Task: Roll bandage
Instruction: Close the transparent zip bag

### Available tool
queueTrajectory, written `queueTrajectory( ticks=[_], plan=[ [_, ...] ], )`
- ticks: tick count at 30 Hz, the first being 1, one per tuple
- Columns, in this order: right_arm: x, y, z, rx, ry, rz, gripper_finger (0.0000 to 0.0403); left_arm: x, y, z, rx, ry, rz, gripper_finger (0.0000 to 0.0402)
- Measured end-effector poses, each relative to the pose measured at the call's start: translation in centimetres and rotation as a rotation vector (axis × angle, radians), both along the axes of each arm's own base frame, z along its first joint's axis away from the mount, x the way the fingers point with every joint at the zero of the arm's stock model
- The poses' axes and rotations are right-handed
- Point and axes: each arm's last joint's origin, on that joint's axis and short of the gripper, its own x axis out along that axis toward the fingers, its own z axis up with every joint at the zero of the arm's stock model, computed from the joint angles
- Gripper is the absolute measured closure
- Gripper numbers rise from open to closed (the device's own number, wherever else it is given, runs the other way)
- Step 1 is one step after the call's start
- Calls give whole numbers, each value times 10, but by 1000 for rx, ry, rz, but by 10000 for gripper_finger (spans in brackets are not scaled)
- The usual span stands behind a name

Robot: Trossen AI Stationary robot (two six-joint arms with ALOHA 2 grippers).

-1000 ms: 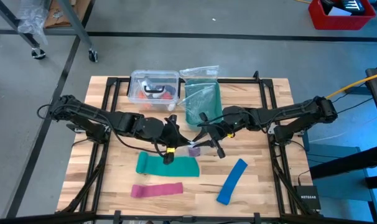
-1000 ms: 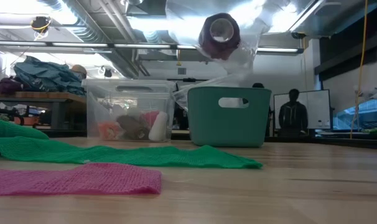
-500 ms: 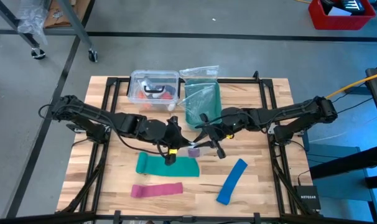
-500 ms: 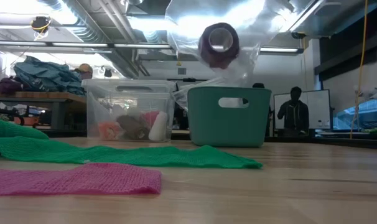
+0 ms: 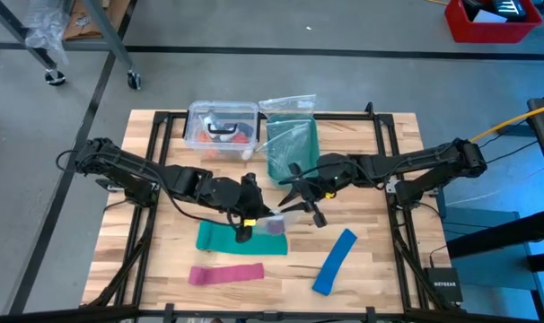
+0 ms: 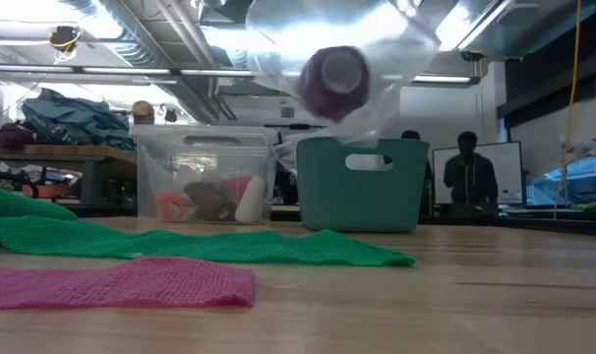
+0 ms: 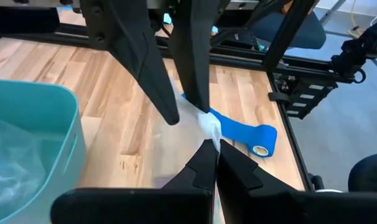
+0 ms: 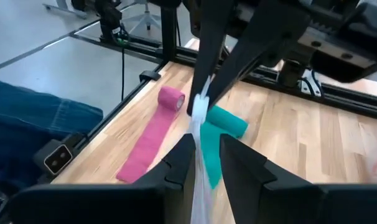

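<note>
Table: pale wooden slat tabletop [image 5: 371, 224] carries a green fabric strip [image 5: 220, 239], pink strip [image 5: 225, 273], blue strip [image 5: 335, 261].
Bandage: small purple roll [image 6: 332, 81] aloft inside a clear plastic bag [image 6: 377, 44].
Left gripper [image 5: 248, 215]: pinching the bag's edge.
Right gripper [image 5: 299, 203]: part open beside the bag.
Room: people [image 6: 470, 177] standing beyond (far off).

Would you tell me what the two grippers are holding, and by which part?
Only the left gripper pinches the clear plastic bag by its edge; the purple bandage roll hangs inside.

Four fabric strips: one green strip [image 5: 240, 239], one pink strip [image 5: 225, 273], one blue strip [image 5: 335, 261], one rolled purple bandage [image 6: 331, 81]; two containers: one clear box [image 5: 222, 127], one teal bin [image 5: 291, 148].
</note>
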Motion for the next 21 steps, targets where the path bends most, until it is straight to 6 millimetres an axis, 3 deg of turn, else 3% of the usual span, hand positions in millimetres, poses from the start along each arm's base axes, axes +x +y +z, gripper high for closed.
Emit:
queueTrajectory(
  ticks=[21],
  plan=[
    [3,1,8,80,-64,-16,325,0,1,1,20,-8,9,401]
  ],
)
